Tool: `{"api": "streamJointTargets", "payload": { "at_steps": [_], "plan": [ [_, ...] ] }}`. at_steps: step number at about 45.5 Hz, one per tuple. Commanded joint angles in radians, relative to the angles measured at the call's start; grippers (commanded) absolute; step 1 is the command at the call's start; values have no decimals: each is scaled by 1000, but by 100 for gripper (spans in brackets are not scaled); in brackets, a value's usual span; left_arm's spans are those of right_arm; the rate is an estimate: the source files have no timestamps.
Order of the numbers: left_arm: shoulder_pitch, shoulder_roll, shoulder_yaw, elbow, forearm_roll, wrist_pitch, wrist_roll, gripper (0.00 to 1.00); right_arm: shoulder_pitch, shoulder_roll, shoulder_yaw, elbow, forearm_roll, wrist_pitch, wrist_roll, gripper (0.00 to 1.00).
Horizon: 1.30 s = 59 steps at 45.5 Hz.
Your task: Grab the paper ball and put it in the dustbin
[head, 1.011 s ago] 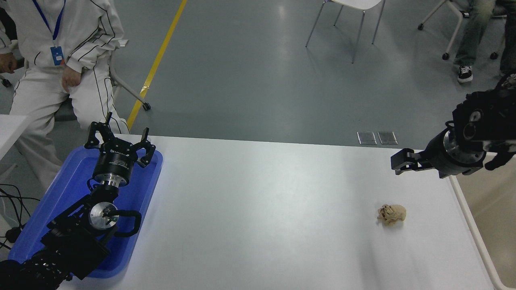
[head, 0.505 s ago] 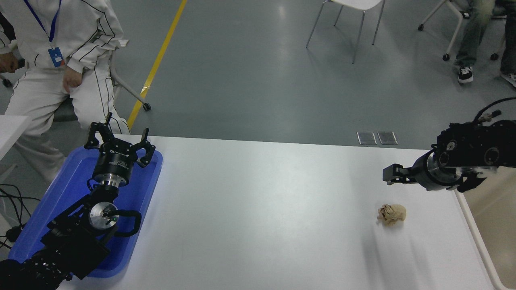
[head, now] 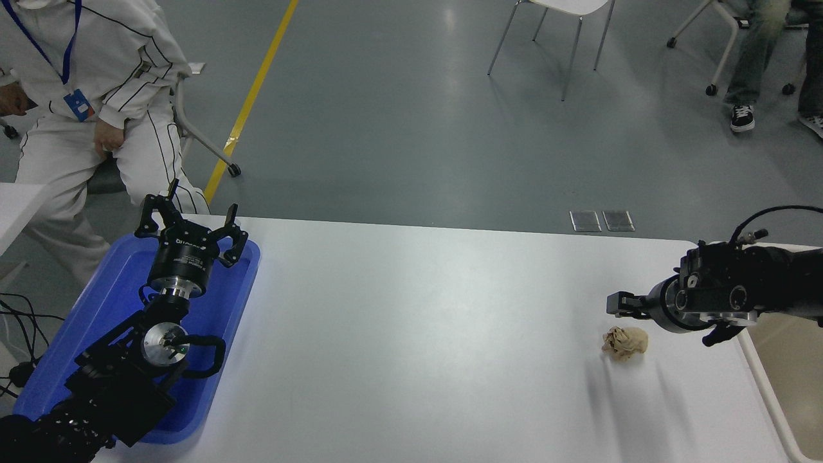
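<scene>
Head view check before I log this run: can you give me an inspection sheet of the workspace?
Surface: white table, bare in the middle.
Job's things: paper ball on the table near the right; dustbin at the right edge.
Clutter: blue tray at the left.
Grippers: right gripper just beyond the ball, jaws unclear; left gripper open over the tray.
Cables: black cables off the table's left.
Surroundings: seated person, chair.

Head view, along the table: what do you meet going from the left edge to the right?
blue tray with the parked left gripper over it → bare white table → paper ball → right gripper just above the ball → dustbin at the right edge.
</scene>
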Motion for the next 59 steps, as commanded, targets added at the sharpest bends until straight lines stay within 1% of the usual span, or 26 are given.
{"api": "streamJointTargets", "payload": {
  "at_steps": [1,16,26,54,55,56,58,59],
  "plan": [
    [0,0,0,0,0,0,0,100,-76,33,31,-68,-1,-16,0,94],
    [0,0,0,0,0,0,0,100,-157,50,104,-150,7,-23,0,94],
    [0,0,0,0,0,0,0,100,-192,56,103,-205,7,-25,0,94],
    [-1,0,1,0,0,0,0,100,-235,59,104,-208,15,-40,0,93],
    [-1,0,2,0,0,0,0,100,-235,57,104,-208,16,-40,0,93],
    [-1,0,2,0,0,0,0,100,-235,57,104,-208,18,-40,0,89],
    [-1,0,0,0,0,0,0,100,-235,57,104,-208,18,-40,0,84],
    [-1,0,0,0,0,0,0,100,-237,57,104,-208,19,-40,0,79]
  ]
}}
